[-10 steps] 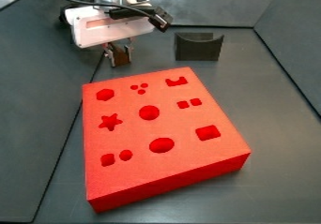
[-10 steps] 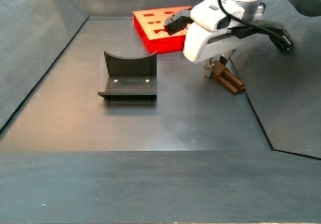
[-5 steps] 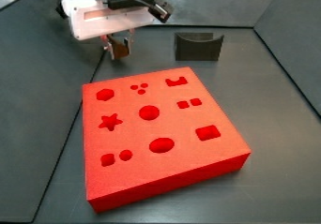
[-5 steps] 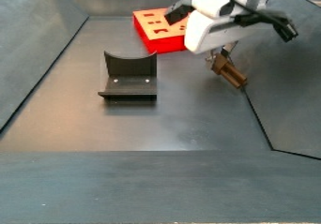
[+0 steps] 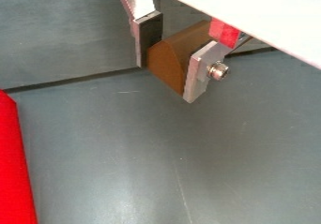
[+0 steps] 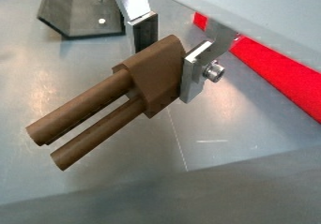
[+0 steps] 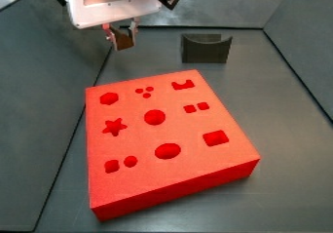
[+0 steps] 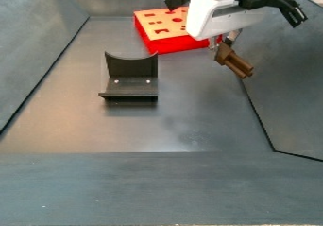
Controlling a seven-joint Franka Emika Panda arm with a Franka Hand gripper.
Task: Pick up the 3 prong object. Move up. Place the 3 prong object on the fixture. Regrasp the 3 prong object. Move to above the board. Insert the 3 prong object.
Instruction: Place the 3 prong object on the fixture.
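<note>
My gripper (image 5: 174,57) is shut on the 3 prong object (image 6: 111,112), a reddish-brown block with long round prongs, and holds it well above the grey floor. In both side views it hangs under the gripper (image 7: 121,34) (image 8: 228,52), the piece (image 8: 236,65) tilted, prongs pointing down and away. The red board (image 7: 162,135) with cut-out shapes lies below and nearer than the gripper; it shows behind the gripper in a side view (image 8: 159,26). The dark fixture (image 7: 204,48) with its U-shaped notch stands apart on the floor (image 8: 127,78), and in a wrist view (image 6: 82,7).
Dark sloping walls (image 8: 44,50) enclose the grey floor. A floor seam line (image 7: 286,66) runs past the board's right side.
The gripper has risen with the 3 prong object in it, lifting it off the floor. The board and the fixture have not moved.
</note>
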